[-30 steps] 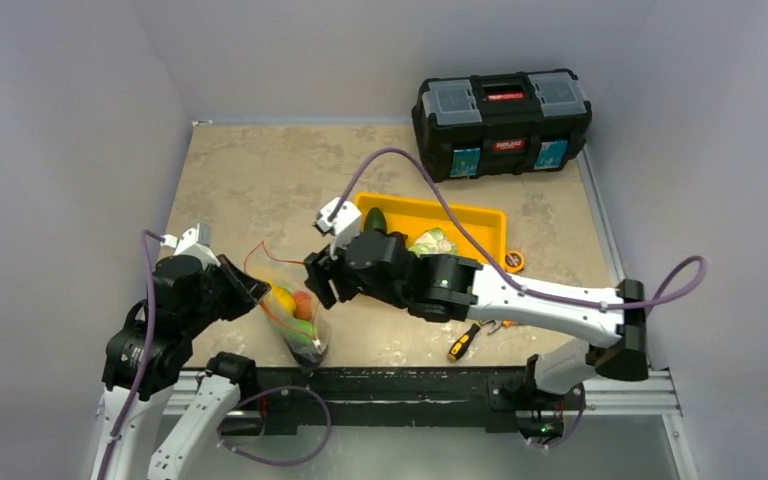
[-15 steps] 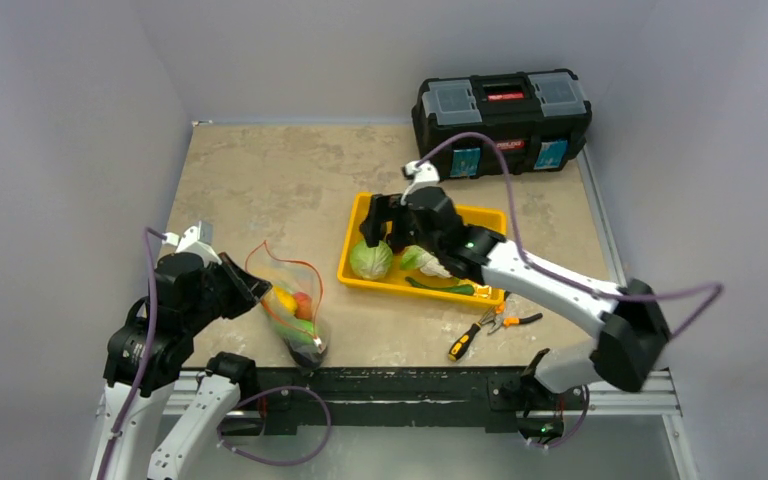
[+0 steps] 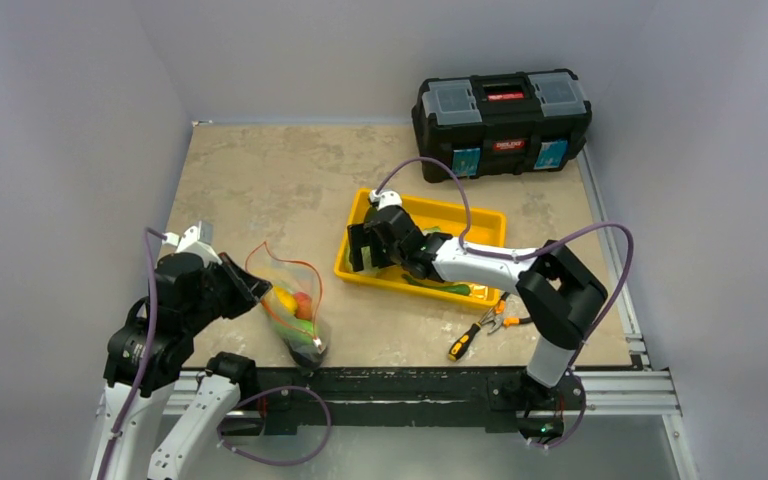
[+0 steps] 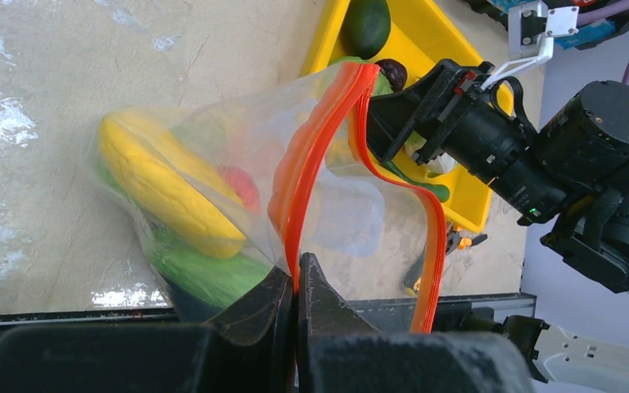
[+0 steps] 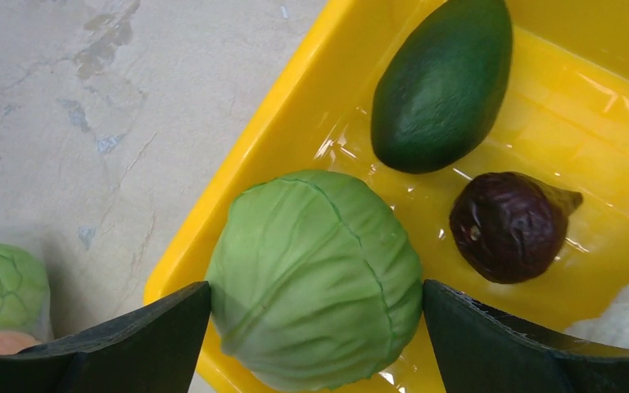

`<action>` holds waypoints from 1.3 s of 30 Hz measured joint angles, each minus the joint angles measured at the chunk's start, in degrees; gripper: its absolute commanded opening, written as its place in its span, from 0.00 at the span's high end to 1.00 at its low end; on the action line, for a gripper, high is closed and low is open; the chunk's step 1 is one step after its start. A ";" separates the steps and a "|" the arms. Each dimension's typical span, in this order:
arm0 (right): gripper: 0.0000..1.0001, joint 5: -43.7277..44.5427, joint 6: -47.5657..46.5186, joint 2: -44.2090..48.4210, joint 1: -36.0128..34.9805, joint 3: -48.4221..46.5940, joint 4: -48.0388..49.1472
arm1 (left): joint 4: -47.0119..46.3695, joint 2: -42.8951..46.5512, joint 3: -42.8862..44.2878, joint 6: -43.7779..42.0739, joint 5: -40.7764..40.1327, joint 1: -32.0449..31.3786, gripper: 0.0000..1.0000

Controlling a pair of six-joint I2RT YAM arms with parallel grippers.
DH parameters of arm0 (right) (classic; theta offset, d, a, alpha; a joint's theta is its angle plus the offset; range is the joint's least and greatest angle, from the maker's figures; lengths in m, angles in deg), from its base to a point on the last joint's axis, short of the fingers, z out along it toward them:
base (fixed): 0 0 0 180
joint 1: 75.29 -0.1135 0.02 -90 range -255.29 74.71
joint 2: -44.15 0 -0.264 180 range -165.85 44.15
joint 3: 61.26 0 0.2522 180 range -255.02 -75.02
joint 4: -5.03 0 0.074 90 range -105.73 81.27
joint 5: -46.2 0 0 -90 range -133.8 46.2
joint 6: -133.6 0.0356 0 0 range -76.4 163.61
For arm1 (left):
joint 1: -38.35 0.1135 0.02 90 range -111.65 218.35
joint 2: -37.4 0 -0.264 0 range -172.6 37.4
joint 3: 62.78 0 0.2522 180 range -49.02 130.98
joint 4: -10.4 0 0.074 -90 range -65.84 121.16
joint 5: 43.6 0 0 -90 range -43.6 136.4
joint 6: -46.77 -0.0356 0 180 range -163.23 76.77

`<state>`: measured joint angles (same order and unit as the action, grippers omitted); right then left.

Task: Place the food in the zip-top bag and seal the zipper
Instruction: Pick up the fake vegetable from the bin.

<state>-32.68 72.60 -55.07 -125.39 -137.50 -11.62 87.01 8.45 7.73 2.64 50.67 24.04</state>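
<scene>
Cabbage [image 5: 315, 278], lower centre, at tray [image 5: 242, 164] corner edge, between wide-spread right gripper [image 5: 313, 291] fingers; left gripper [image 4: 296, 278] clamps zipper [image 4: 323, 139].

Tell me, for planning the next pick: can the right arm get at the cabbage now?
Probably yes. The right gripper hangs open, a finger either side of the cabbage in the yellow tray; nothing covers it, and the avocado and eggplant lie beyond it.
</scene>
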 measured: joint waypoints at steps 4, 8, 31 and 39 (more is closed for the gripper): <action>0.01 -1.73 -1.11 -1.36 -0.15 0.00 2.67 | -0.15 -0.04 0.00 0.00 0.00 0.00 1.00; 0.01 -2.19 -1.92 -2.45 -0.15 -0.37 4.17 | -0.31 -0.33 -0.07 0.00 0.04 -0.02 1.00; 0.88 -2.40 -2.75 -1.27 -0.24 3.04 9.49 | -1.77 -1.44 -0.44 -0.02 1.05 0.00 1.00; 1.00 0.15 -2.99 5.55 -0.24 5.14 6.62 | -1.79 -1.44 -0.44 0.00 1.29 0.00 1.00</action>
<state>-32.53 69.60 -49.52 -125.63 -132.36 -5.00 85.22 7.01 7.29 2.64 51.96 24.04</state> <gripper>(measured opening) 0.236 0.003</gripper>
